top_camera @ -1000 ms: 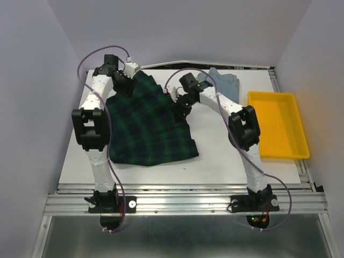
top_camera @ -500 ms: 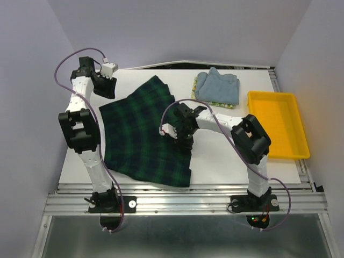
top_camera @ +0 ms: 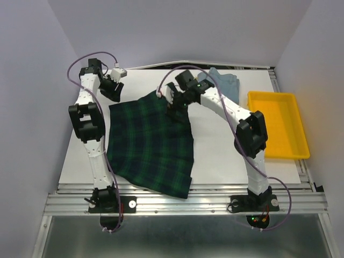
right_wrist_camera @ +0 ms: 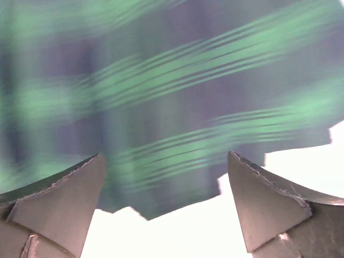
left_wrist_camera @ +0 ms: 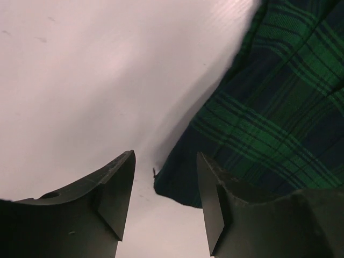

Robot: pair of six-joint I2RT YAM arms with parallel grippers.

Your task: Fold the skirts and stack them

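Note:
A dark green-navy plaid skirt (top_camera: 150, 145) lies spread over the left-middle of the white table, its near hem reaching past the front edge. My left gripper (top_camera: 114, 92) hovers open at the skirt's far left corner. In the left wrist view that corner (left_wrist_camera: 269, 107) lies just ahead of the open left gripper (left_wrist_camera: 165, 166), ungripped. My right gripper (top_camera: 173, 105) stands wide open over the skirt's far right edge, and the blurred plaid (right_wrist_camera: 161, 80) fills the right wrist view above the empty right gripper (right_wrist_camera: 166, 166). A light blue-grey skirt (top_camera: 228, 83) sits folded at the back, partly behind the right arm.
A rigid yellow tray (top_camera: 277, 126) stands empty at the right side of the table. Grey walls close in on the left, right and back. A metal rail (top_camera: 183, 203) runs along the near edge between the arm bases.
The right gripper has let go of the plaid skirt, opened wide and risen over its far edge. The left gripper has shifted left to the skirt's far left corner. The skirt lies flatter.

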